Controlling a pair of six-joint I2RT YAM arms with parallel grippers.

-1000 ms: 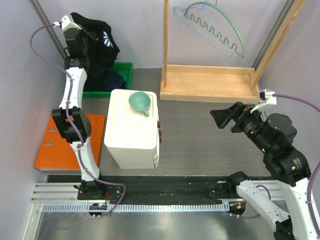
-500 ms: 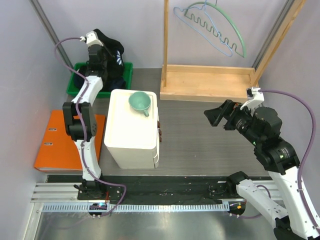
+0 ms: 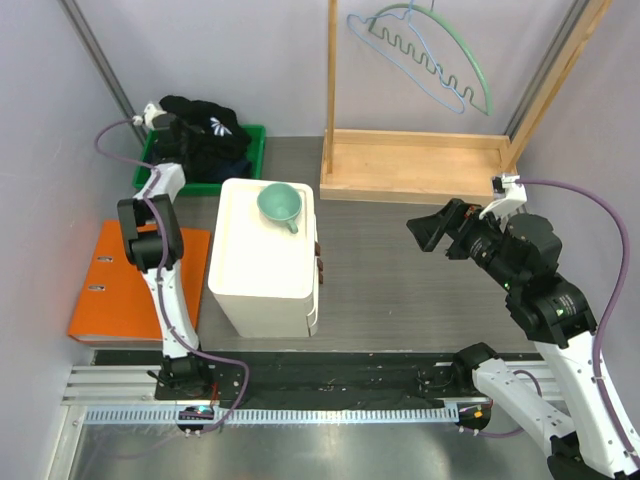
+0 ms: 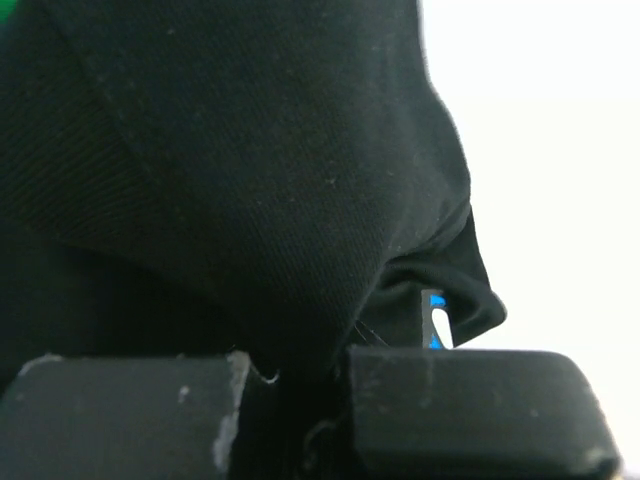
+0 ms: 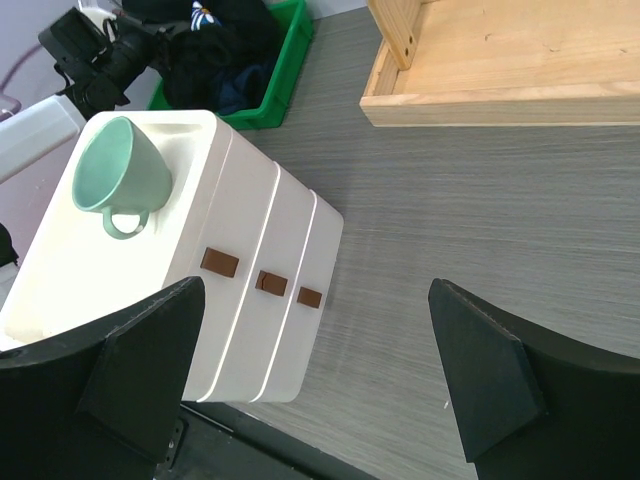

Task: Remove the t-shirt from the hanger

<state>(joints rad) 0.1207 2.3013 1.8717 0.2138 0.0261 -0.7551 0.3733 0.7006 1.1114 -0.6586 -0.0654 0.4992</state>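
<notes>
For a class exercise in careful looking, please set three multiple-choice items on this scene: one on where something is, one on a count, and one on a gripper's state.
1. Where is the black t-shirt?
A) on a hanger
B) at the green bin
C) on the orange binder

2. How many brown handles does the white drawer unit have?
A) one
B) three
C) five

3. The right gripper is:
A) open, holding nothing
B) shut on the mug
C) shut on a hanger

Key:
1 B, the dark cloth is piled at the bin at the far left.
2 B, the right wrist view shows three handles in a row.
3 A, its fingers stand wide apart with nothing gripped between them.
</notes>
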